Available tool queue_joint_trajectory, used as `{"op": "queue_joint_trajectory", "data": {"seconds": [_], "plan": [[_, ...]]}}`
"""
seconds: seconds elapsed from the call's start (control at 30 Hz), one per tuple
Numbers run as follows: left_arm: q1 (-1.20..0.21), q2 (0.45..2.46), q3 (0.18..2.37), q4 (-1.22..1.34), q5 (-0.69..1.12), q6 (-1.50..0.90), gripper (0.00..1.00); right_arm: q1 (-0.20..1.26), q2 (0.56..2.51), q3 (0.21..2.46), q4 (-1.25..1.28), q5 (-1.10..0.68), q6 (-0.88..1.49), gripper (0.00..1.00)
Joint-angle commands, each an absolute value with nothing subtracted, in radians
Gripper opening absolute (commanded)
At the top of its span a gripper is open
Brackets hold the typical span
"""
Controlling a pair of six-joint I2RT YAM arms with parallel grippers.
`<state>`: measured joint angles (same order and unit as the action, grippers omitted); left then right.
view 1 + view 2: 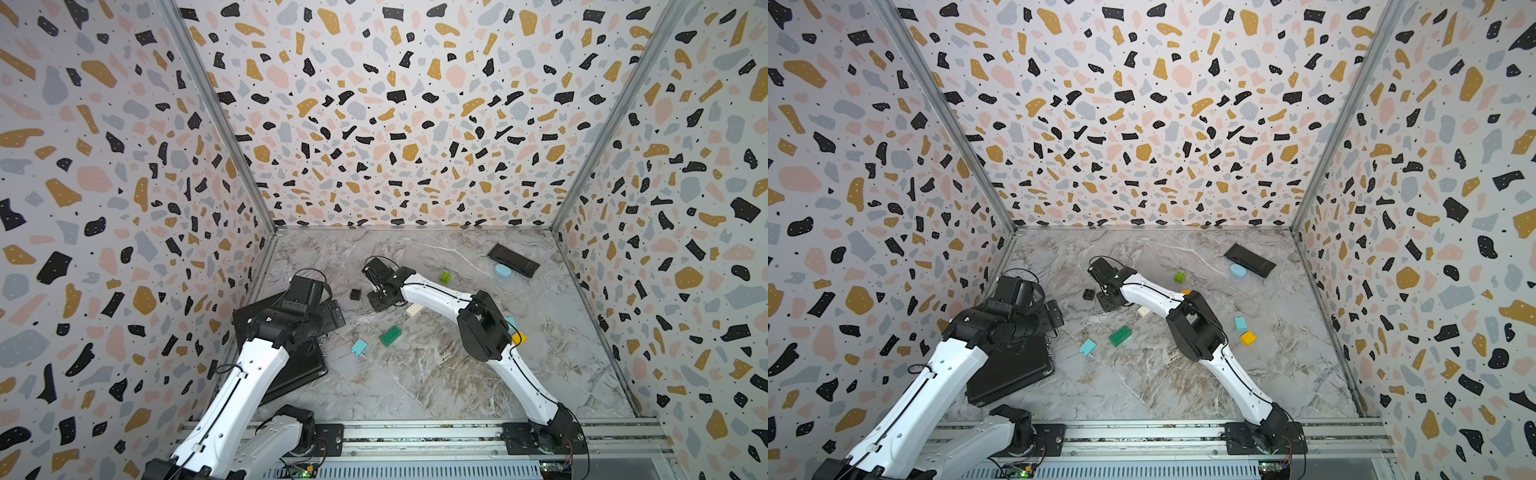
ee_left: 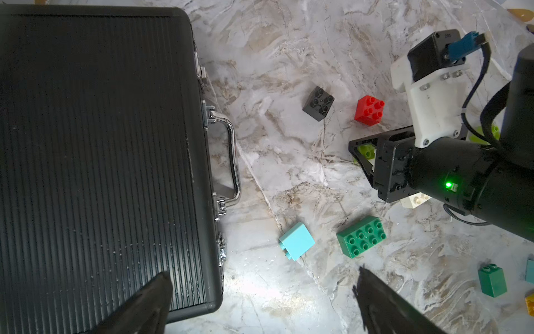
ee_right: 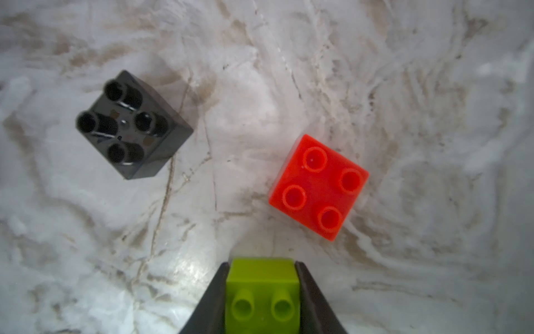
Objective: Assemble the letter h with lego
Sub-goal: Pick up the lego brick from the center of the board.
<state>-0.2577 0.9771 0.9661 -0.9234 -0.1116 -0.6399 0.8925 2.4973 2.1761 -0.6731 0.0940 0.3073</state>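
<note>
We look down into a booth. Its three walls (image 1: 395, 104) carry a terrazzo print of black, ochre, pink and grey chips, and metal posts mark the corners. The table (image 1: 436, 374) is grey-white marble with brown veins, glossy where the wrist lights fall. A metal rail (image 1: 415, 434) runs along its near edge and bears both arms.

The right gripper (image 3: 261, 266) reaches to the left-middle of the table and is clamped on a lime brick (image 3: 261, 292) — one finger pressed to each side. Just beyond it a red brick (image 3: 319, 186) and a black brick (image 3: 135, 127) sit on the marble, apart from each other. The left gripper (image 2: 261, 282) hangs with its jaws spread wide above the edge of a ribbed black briefcase (image 2: 95, 144) at the table's left side.

Other bricks lie scattered:
- A white brick (image 1: 414, 309) is beside the right wrist.
- A green brick (image 1: 390, 335) and a blue brick (image 1: 359, 347) are near the middle.
- A second lime brick (image 1: 445, 277) is farther back.
- A yellow brick (image 1: 1247, 338) is by the right elbow.

At the far right lies a flat black pouch (image 1: 513, 260), with a pale-blue oval (image 1: 503, 271) against it.
</note>
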Motion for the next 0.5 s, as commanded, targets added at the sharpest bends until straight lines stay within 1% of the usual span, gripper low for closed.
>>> {"op": "queue_joint_trajectory", "data": {"seconds": [0.0, 0.13, 0.27, 0.37, 0.47], "plan": [[-0.254, 0.968, 0.962, -0.925, -0.091, -0.625, 0.99, 0.899, 2.450, 2.154, -0.693, 0.134, 0.315, 0.27], [-0.254, 0.965, 0.960, -0.918, -0.068, -0.621, 0.99, 0.900, 2.338, 2.068, -0.679, 0.160, 0.333, 0.20], [-0.253, 0.962, 0.956, -0.907, -0.036, -0.609, 0.99, 0.883, 2.152, 1.890, -0.614, 0.193, 0.337, 0.19], [-0.255, 0.960, 0.952, -0.899, -0.007, -0.604, 0.99, 0.820, 2.025, 1.744, -0.582, 0.170, 0.352, 0.20], [-0.256, 0.962, 0.951, -0.894, 0.008, -0.602, 0.99, 0.737, 1.947, 1.629, -0.581, 0.167, 0.353, 0.22]]}}
